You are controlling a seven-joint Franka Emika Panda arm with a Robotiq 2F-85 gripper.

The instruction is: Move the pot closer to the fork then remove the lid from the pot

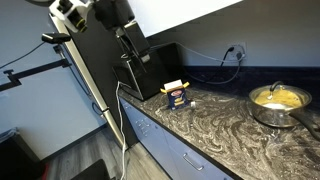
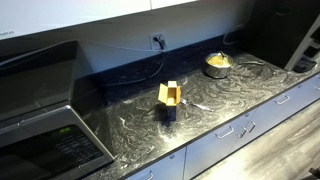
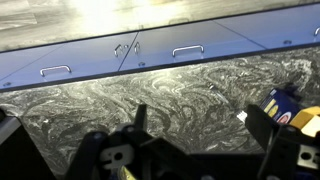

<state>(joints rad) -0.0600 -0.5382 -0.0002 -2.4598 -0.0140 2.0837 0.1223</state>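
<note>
The pot (image 1: 278, 103) is a small shiny steel saucepan with a yellow inside, standing at the far end of the marbled counter; it also shows in an exterior view (image 2: 217, 65). A clear lid (image 1: 277, 95) seems to sit on it, and its dark handle points along the counter. My gripper (image 1: 129, 66) hangs high above the middle of the counter, between the pot and a small box. In the wrist view the gripper (image 3: 200, 125) is open and empty over bare counter. The fork lies on the counter beside the box.
A small blue and yellow box (image 1: 175, 94) stands on the counter on the other side of the gripper from the pot; it also shows in an exterior view (image 2: 169, 99) and at the wrist view's right edge (image 3: 296, 110). A black appliance (image 1: 150, 68) stands by the wall. A microwave (image 2: 40, 125) sits at one end.
</note>
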